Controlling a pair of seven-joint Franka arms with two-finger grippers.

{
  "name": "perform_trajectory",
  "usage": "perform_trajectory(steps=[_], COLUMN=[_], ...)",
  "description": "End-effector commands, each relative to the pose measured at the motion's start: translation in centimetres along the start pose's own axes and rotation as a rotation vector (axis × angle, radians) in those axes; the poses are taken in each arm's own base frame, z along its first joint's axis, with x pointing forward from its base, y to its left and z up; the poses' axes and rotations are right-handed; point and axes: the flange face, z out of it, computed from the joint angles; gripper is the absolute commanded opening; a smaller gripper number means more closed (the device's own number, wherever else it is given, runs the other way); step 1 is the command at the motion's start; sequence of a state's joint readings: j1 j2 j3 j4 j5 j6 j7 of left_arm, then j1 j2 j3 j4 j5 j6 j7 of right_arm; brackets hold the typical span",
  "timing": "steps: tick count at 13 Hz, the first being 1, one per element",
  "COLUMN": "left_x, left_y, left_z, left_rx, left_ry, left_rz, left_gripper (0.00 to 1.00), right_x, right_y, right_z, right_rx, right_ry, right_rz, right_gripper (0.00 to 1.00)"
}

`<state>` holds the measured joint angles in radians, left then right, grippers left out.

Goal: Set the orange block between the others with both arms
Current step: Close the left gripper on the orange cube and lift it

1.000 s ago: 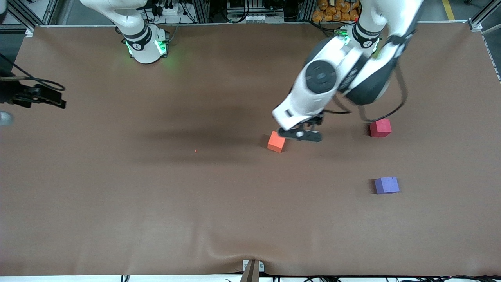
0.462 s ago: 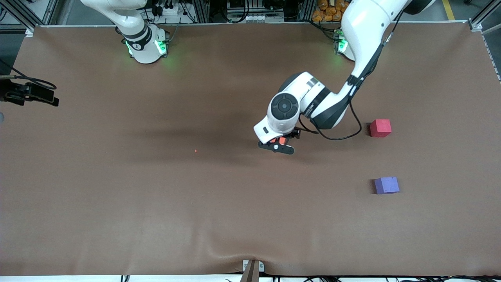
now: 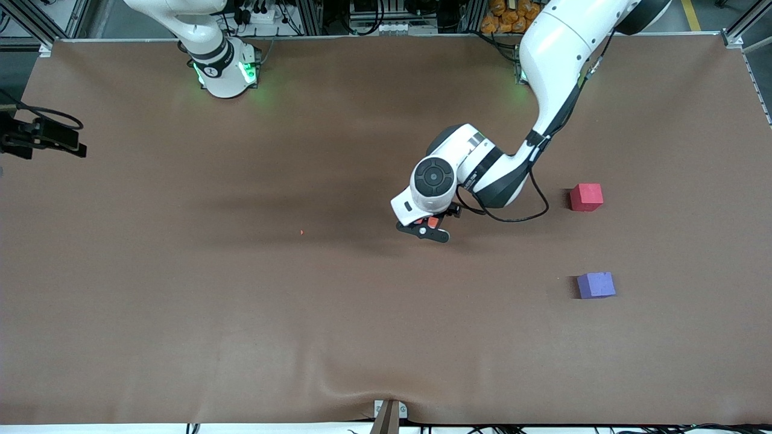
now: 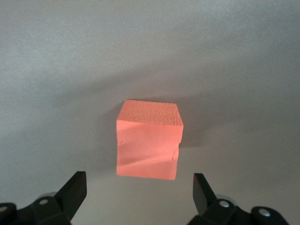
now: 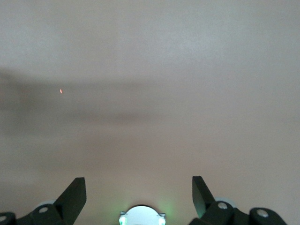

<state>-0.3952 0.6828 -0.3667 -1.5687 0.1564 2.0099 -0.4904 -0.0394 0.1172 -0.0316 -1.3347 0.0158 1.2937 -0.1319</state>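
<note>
The orange block (image 3: 433,222) lies mid-table, mostly hidden under my left gripper (image 3: 423,229). In the left wrist view the orange block (image 4: 149,140) shows whole, just ahead of the open left gripper (image 4: 139,188), and the fingertips (image 4: 76,183) touch nothing. The red-pink cube (image 3: 586,197) and the purple cube (image 3: 596,285) sit apart toward the left arm's end, the purple one nearer the front camera. My right gripper (image 3: 57,141) waits open at the table edge on the right arm's end. In its wrist view the right gripper (image 5: 137,187) holds nothing.
A brown cloth (image 3: 241,313) covers the table. A tiny red speck (image 3: 301,232) lies on it toward the right arm's end from the orange block. A metal bracket (image 3: 389,413) sits at the front edge. The right arm's base (image 3: 223,66) glows green.
The left arm swung over the orange block and came down, and its hand now covers most of the block. The right gripper drifted slightly outward at the table edge.
</note>
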Motion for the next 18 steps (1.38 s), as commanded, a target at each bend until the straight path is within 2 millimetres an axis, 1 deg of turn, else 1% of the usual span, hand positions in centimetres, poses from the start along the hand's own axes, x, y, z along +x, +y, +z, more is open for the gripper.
perform_trajectory(steps=[1,4,7,9,11,13,14,15,16,17,18], left_x=[0.0,0.2,0.6,0.9,1.0,1.2,1.2,1.2,1.3,1.3,1.4], left_y=[1.2,1.2,0.9,0.5,0.8,0.8,0.8,0.8,0.8,0.7,0.4], left_z=[1.3,2.5,3.0,3.5,4.1,4.6,4.7,4.8,5.0,5.0,4.5], left_rx=[0.012,0.008,0.004,0.018,0.017,0.011,0.011,0.019,0.036,0.043,0.043], left_ry=[0.015,0.004,0.011,0.019,0.019,0.025,0.025,0.028,0.034,0.038,0.043], left_rz=[0.037,0.033,0.032,0.045,0.049,0.051,0.053,0.060,0.072,0.078,0.073], left_gripper=[1.00,1.00,1.00,1.00,1.00,1.00,0.95,0.80,0.63,0.40,0.15], right_x=[-1.2,-1.0,-1.0,-0.9,-0.9,-0.7,-0.6,-0.6,-0.6,-0.6,-0.5], right_y=[2.2,1.3,1.4,1.1,0.9,0.0,-0.1,-0.1,-0.1,-0.2,-0.2], right_z=[-1.5,-1.4,-1.4,-1.4,-1.4,-1.2,-1.2,-1.2,-1.2,-1.3,-1.2], right_rx=[0.011,0.002,0.000,0.005,0.005,0.002,-0.003,-0.005,-0.005,-0.009,-0.010], right_ry=[0.012,0.009,0.011,0.012,0.012,0.008,0.007,0.009,0.009,0.011,0.012], right_rz=[-0.066,-0.075,-0.053,0.019,0.010,-0.006,-0.009,-0.015,-0.024,-0.040,-0.055], right_gripper=[1.00,1.00,1.00,1.00,1.00,1.00,1.00,1.00,1.00,1.00,1.00])
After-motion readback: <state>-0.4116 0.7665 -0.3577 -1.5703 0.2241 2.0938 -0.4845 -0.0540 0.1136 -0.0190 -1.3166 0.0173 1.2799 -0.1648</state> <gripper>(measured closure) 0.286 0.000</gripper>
